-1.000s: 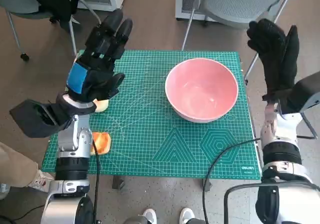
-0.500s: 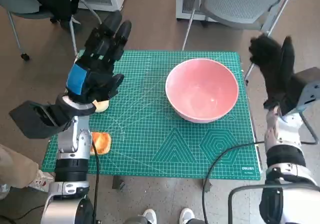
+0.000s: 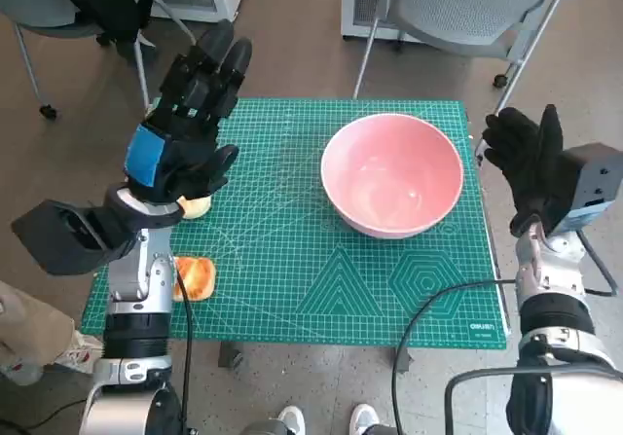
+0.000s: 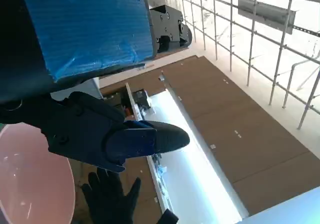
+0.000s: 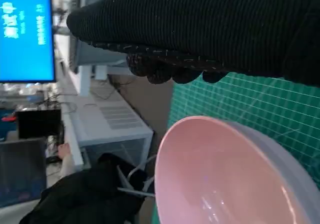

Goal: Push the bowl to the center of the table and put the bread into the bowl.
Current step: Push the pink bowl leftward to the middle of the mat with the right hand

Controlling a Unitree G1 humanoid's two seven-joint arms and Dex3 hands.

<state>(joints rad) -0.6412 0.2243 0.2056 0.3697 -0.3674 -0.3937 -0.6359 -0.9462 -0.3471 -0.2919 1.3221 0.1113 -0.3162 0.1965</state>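
- So compared to a second back, the right robot hand (image 3: 531,167) has dropped from up high and now sits just off the right edge of the table (image 3: 292,289), level with the bowl (image 3: 392,173). The left one barely moved, and the bowl and bread are where they were.
- Nearest the robot, the bread (image 3: 195,278) lies close to the front-left corner of the green mat, tucked partly behind the left forearm. A second pale piece (image 3: 196,205) peeks out from under the left robot hand (image 3: 180,128), near the left edge.
- Lots of open mat between the bread and the bowl, and along the whole front strip too.
- The pink bowl sits right of the middle, toward the back, its rim not far from the right edge.
- Left robot hand hangs above the back-left part of the table, fingers stretched out and spread, holding nothing.
- Right robot hand also has fingers apart and empty; it's near the bowl but not touching it. In the right wrist view the bowl (image 5: 220,174) fills the space just beneath the glove.
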